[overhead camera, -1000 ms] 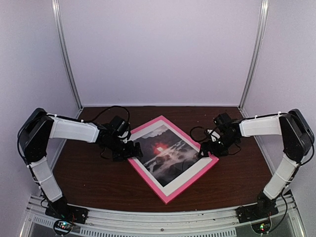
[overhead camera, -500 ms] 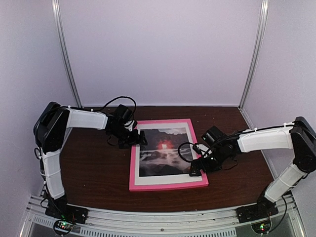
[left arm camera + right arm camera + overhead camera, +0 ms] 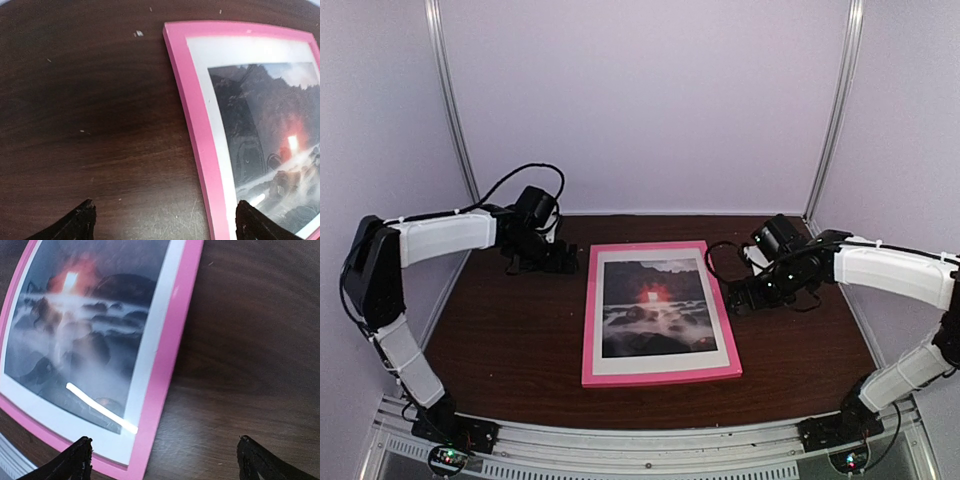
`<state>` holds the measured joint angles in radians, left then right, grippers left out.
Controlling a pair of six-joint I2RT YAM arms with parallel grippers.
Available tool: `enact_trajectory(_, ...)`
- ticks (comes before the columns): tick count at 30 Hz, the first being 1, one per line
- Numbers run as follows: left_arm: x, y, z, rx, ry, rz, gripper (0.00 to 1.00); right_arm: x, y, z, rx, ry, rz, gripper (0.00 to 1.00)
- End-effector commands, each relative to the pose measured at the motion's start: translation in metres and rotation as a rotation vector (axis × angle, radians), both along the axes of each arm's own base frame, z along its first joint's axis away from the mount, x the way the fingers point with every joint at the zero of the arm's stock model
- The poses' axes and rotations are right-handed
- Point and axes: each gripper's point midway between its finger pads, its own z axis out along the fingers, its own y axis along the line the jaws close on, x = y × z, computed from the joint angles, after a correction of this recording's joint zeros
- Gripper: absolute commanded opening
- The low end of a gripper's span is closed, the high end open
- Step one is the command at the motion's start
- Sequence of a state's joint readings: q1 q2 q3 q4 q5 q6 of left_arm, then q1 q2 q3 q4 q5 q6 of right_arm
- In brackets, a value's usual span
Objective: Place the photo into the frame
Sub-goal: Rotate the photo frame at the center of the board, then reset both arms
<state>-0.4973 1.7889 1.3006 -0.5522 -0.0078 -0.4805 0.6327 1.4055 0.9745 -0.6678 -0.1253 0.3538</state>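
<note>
**Top view.** Large rectangular picture frame with thin pink rim lies flat and face up at the middle of the dark brown wooden table. Its long axis runs away from the arm bases. The dark print of misty rocks with a red-orange glow sits inside it, bordered by a white mat. Left gripper is just beside the far-left corner. Right gripper is just beside the right long edge. Neither touches, and both look about equally near.

**Left wrist.** Fingertips are spread wide with nothing between them. The frame lies to their right. Rim thickness shows here too.

**Right wrist.** Fingertips are spread and empty, with the frame to their left. A glare streak crosses the print, suggesting glazing. Judgement: insertion looks complete.
</note>
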Motion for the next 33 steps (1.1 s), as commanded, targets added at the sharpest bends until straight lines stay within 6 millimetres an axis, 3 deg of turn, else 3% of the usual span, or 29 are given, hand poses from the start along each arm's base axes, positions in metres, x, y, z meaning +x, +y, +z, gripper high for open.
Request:
enact_trajectory(1,-0.009,0.031,0.051,0.104,-0.167,0.037,0.98,0.03,-0.048,0.052,-0.164,-0.219,-0.13,1.0)
enact_trajectory(8,-0.029,0.06,0.129,0.203,-0.401,0.052,0.98,0.049,-0.068,0.106,-0.242,-0.405,-0.185,1.0)
enact_trajectory(13,-0.049,0.082,0.155,0.209,-0.521,0.071,0.98,0.048,-0.081,0.134,-0.261,-0.49,-0.216,1.0)
enact_trajectory(18,-0.064,0.095,0.14,0.209,-0.538,0.089,0.98,0.044,-0.1,0.155,-0.228,-0.567,-0.27,1.0)
enact_trajectory(23,-0.07,0.094,0.128,0.186,-0.521,0.075,0.98,0.041,-0.124,0.159,-0.173,-0.577,-0.345,1.0)
enact_trajectory(33,-0.083,0.091,0.134,0.077,-0.645,0.053,0.98,0.039,-0.122,0.155,-0.102,-0.603,-0.329,1.0)
